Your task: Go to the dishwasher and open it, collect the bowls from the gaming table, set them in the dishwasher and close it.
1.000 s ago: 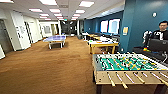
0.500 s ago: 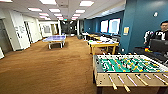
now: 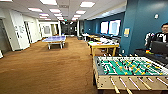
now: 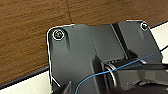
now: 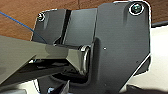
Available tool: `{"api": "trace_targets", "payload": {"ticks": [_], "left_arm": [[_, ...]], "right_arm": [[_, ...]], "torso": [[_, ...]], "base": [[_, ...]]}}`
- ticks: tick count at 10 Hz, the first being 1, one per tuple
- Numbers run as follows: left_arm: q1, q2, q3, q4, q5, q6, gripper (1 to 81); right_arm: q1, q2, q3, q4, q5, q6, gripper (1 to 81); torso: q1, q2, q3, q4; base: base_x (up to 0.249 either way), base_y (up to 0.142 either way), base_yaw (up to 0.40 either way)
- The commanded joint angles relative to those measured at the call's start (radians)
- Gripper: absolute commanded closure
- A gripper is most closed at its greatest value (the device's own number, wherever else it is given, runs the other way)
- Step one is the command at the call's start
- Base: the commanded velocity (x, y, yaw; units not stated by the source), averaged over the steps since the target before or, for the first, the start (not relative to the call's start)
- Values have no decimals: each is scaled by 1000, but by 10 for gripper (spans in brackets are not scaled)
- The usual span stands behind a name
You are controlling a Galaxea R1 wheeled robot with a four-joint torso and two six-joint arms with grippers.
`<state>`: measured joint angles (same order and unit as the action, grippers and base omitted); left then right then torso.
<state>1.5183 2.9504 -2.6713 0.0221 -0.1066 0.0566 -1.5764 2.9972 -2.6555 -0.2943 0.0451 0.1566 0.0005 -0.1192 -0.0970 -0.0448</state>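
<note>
The gaming table [image 3: 102, 46], with a yellow frame and legs and a pale top, stands at the middle right of the head view, beyond the foosball table. Small items lie on its top, too blurred to name, so the bowls cannot be made out. The dishwasher is out of view. In the left wrist view, my arm's dark plate [image 4: 100, 57] hangs over a brown floor. The right wrist view holds the same kind of dark plate [image 5: 112, 45] above brown floor.
A wooden foosball table [image 3: 130, 71] with a green field stands close at the front right. A blue ping-pong table [image 3: 54, 39] is far off at the left. A person [image 3: 162, 35] sits at the right by the blue wall. Brown carpet [image 3: 45, 67] stretches ahead.
The whole head view has shifted slightly, with the foosball table a little lower and nearer; the camera has moved, not the things.
</note>
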Motion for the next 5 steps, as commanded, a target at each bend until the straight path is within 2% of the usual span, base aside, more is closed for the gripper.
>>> {"api": "trace_targets", "payload": {"ticks": [1,5], "left_arm": [[-59,-10,2,-1,42,5,10],[-59,-7,2,1,42,6,10]], "right_arm": [[57,-1,3,-9,-45,-5,10],[52,-2,2,-8,-45,-5,10]], "torso": [[0,0,0,0],[1,0,0,0]], "base": [[111,0,0],[111,0,0]]}}
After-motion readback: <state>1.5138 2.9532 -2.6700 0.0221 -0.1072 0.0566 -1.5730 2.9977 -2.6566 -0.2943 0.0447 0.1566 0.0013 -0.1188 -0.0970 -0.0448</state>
